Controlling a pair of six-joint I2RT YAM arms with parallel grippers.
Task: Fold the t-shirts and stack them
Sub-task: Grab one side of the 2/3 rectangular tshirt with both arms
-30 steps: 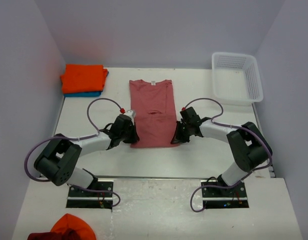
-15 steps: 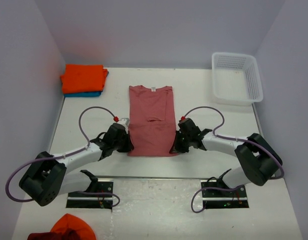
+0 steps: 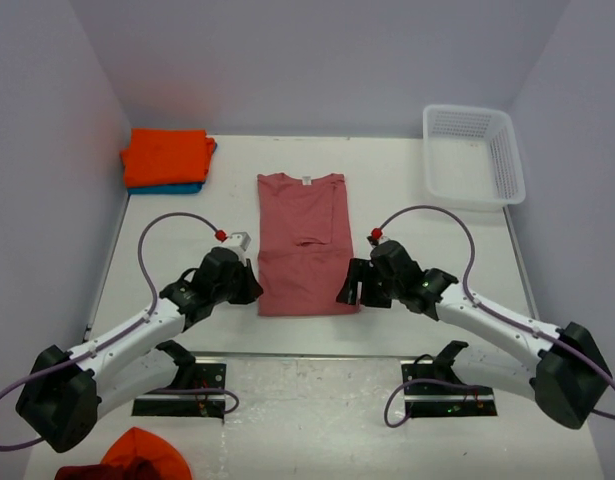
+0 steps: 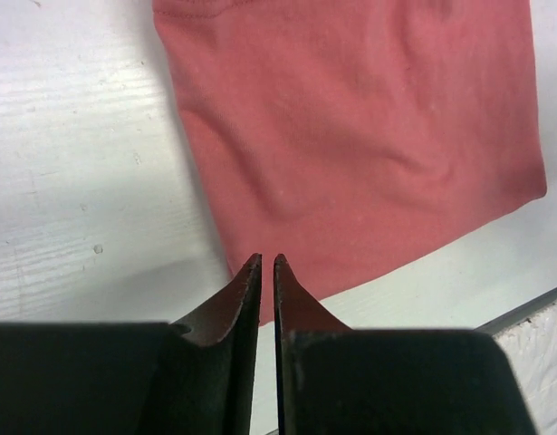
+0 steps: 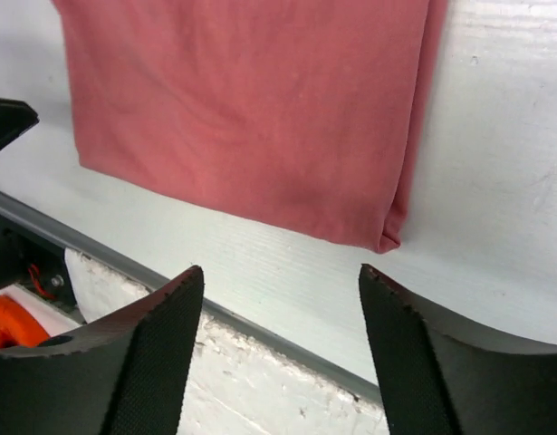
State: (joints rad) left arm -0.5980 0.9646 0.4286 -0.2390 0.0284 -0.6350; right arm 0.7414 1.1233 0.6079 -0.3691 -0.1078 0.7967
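Note:
A dusty salmon-red t-shirt (image 3: 302, 245) lies flat in the middle of the table, folded into a long narrow strip with its collar tag at the far end. My left gripper (image 3: 253, 292) hovers at its near left corner, jaws barely apart with nothing between them (image 4: 267, 261). The shirt (image 4: 350, 136) lies just ahead of the tips. My right gripper (image 3: 349, 291) is at the near right corner, open wide and empty (image 5: 280, 272), with the shirt's folded edge (image 5: 251, 100) just beyond it. A folded orange t-shirt (image 3: 167, 155) sits on a teal-blue one (image 3: 182, 188) at the far left.
A white lattice basket (image 3: 472, 155) stands at the far right corner. Orange and dark red cloth (image 3: 137, 455) lies off the table at the bottom left. The table's near edge strip (image 5: 124, 263) runs on the near side of the right gripper. Walls close in on three sides.
Both arms have drawn back toward the near edge, pulling the shirt's near end with them. Both grippers then let go of the hem, the right one opening wide.

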